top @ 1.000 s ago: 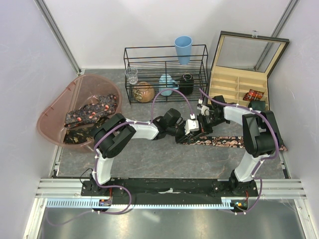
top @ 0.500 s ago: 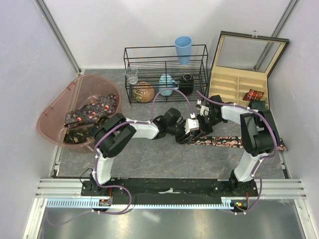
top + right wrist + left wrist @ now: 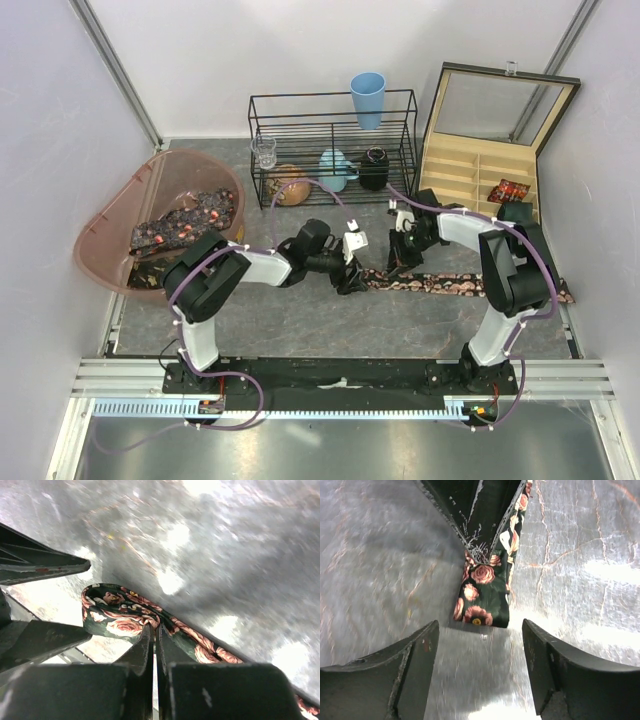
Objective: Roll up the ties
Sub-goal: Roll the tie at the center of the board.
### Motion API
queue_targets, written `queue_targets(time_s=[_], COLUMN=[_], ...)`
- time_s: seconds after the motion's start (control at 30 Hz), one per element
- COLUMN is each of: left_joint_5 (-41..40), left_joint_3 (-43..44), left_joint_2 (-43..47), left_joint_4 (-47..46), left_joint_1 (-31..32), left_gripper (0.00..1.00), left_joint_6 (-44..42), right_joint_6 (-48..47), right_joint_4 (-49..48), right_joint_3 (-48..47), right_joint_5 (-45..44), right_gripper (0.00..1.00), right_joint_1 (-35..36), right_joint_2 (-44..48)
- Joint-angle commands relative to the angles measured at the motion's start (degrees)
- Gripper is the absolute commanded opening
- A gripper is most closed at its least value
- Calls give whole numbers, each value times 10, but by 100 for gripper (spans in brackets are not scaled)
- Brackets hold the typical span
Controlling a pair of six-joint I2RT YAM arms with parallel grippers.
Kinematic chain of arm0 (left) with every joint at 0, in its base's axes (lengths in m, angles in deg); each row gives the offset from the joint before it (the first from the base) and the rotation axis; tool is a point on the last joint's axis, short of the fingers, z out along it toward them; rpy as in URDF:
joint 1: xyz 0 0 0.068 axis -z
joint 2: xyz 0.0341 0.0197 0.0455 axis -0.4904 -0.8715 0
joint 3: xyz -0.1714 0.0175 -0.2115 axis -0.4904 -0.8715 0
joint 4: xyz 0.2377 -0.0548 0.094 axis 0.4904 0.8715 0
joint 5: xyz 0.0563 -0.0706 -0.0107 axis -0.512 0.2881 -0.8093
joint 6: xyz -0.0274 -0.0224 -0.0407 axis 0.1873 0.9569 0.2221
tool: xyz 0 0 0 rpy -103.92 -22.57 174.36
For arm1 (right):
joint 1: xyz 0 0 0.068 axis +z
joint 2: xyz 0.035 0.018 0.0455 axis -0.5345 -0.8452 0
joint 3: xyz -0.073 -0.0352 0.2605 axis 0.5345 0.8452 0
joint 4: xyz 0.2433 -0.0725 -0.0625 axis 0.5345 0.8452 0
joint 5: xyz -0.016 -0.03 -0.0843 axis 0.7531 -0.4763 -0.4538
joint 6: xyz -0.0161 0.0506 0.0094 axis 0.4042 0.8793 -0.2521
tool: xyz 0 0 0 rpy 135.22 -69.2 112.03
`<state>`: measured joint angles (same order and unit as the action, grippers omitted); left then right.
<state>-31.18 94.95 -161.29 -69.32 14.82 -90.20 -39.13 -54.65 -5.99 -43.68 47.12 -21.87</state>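
Note:
A dark tie (image 3: 470, 286) with pink roses lies stretched along the table to the right. Its left end is folded over into a small loop (image 3: 117, 612). My right gripper (image 3: 154, 628) is shut on that fold, its fingers coming down from the top of the left wrist view onto the tie (image 3: 482, 600). The left gripper (image 3: 479, 630) stands open just short of the folded end, nothing between its fingers, and shows in the top view (image 3: 352, 277) left of the right gripper (image 3: 398, 262). More ties (image 3: 185, 224) lie heaped in the pink tub (image 3: 105, 220).
A wire rack (image 3: 333, 145) with a glass, vases and a blue cup (image 3: 367, 98) stands at the back. An open wooden box (image 3: 478, 170) at the back right holds a rolled tie (image 3: 508, 190). White walls close in both sides.
The left gripper has opened, let go of the tie's end and drawn back to the left. The right gripper stays shut on the fold, turned slightly.

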Motion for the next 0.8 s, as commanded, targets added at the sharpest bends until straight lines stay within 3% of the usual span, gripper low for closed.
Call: queue_targets(time_s=[0.0, 0.4, 0.63, 0.77], left_joint_5=[4, -38, -47, -44], left_joint_3=[-46, -125, -100, -49], left_joint_2=[46, 52, 47, 35], left_joint_4=[-119, -178, -160, -94], left_joint_1=[-5, -16, -9, -4], left_gripper=[76, 77, 74, 77], left_joint_6=[56, 35, -51, -97], right_joint_6=[-24, -56, -56, -58], right_joint_4=[-97, -136, -132, -133], right_joint_3=[21, 41, 72, 70], right_joint_5=[-104, -17, -10, -11], right_gripper=[0, 0, 0, 0], right_joint_1=[33, 48, 48, 49], right_joint_2=[-41, -35, 3, -7])
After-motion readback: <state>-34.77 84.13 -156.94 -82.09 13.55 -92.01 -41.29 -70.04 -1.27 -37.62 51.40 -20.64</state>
